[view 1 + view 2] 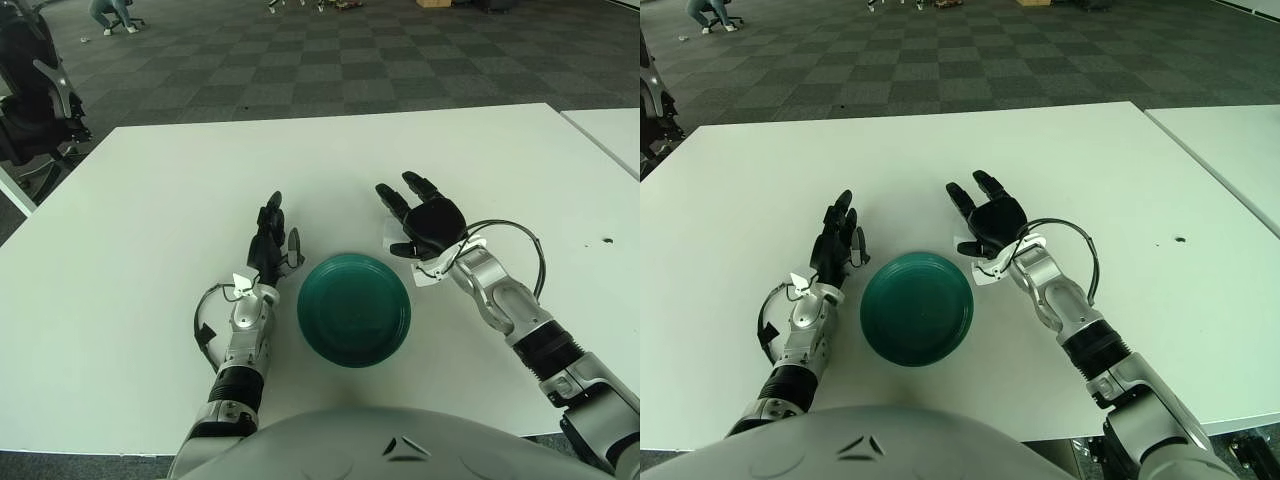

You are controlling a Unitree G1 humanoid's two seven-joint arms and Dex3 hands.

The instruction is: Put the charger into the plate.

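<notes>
The right hand [428,222] is hovering just past the upper right rim of the round dark green plate [353,309], palm down, its black fingers [388,199] spreading loosely over a small white charger [391,238] lying on the white desk [150,200], gripping nothing. The left hand [270,238] is lying just left of the plate, fingers extending straight forward, relaxed and empty.

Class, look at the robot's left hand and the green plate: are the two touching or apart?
Apart. In the left eye view a strip of white table shows between the left hand and the plate's rim.
</notes>
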